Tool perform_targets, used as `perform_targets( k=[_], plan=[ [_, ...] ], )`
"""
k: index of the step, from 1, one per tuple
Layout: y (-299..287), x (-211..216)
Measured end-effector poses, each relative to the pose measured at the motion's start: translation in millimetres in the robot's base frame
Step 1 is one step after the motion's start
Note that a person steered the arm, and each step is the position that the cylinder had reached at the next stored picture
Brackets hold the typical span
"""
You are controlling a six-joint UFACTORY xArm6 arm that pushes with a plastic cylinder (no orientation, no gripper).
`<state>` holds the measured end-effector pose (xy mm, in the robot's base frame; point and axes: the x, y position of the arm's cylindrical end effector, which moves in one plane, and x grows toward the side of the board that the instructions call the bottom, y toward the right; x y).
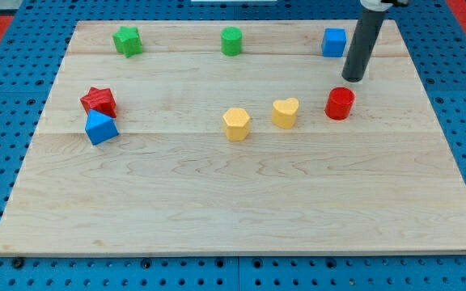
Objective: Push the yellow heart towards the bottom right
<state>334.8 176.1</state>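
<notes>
Two green blocks [127, 40], two blue [334, 42], two red [340, 103], two yellow [285, 112].

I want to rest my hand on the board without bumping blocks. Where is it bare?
The whole strip below the yellow hexagon and yellow heart is bare. It is crowded by the red cylinder, where my tip is, and at the red star and blue block.
</notes>
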Motion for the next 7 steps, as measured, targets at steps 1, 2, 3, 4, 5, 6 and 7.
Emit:
perform_targets(
  k=[1, 2, 3, 4, 5, 6, 7],
  plan=[
    [-11, 0],
    [-15, 0],
    [-19, 5],
    [-64, 23],
    [-70, 54],
    [-76, 61],
    [-103, 29]
  ],
)
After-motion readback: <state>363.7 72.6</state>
